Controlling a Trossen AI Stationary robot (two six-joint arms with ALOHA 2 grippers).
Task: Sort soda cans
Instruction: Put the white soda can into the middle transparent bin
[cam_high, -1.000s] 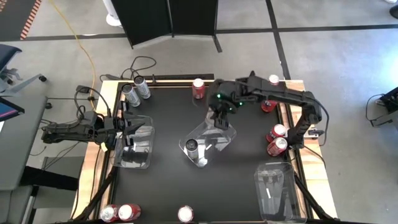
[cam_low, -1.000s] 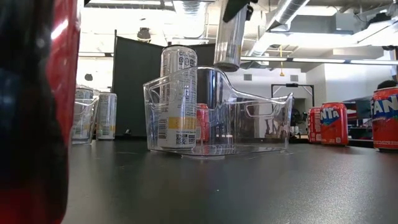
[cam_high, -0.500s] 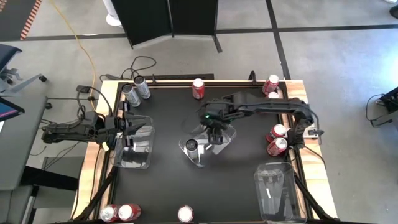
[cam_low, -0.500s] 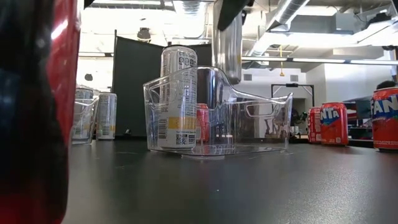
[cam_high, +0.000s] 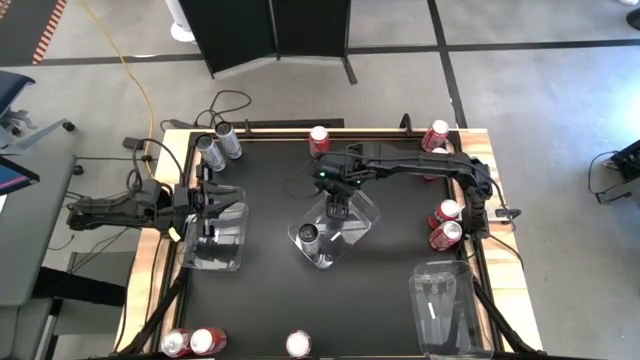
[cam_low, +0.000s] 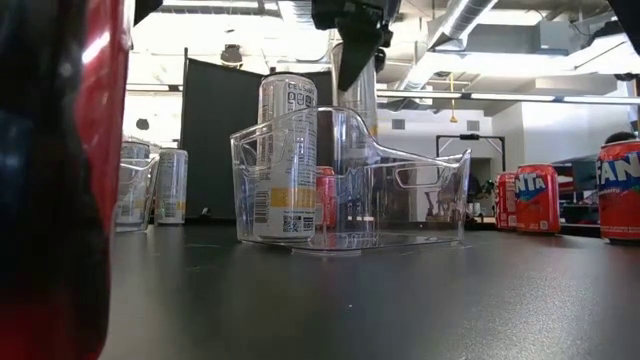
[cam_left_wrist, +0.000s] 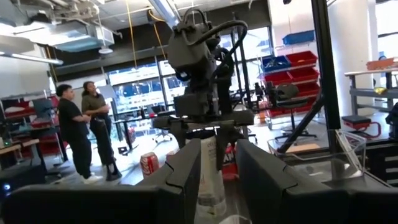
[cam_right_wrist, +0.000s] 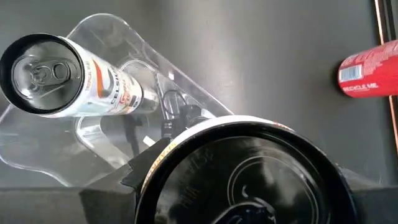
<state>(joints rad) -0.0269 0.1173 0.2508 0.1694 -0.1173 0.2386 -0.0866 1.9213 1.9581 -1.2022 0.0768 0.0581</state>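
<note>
— Black tabletop under us, workshop behind; what stands around you?

— My right gripper clamps a silver can over the middle clear tray, where another silver can stands. Red cans wait near the edge.

— And your left gripper?

— Over the side tray, fingers narrowly parted, holding nothing.
</note>
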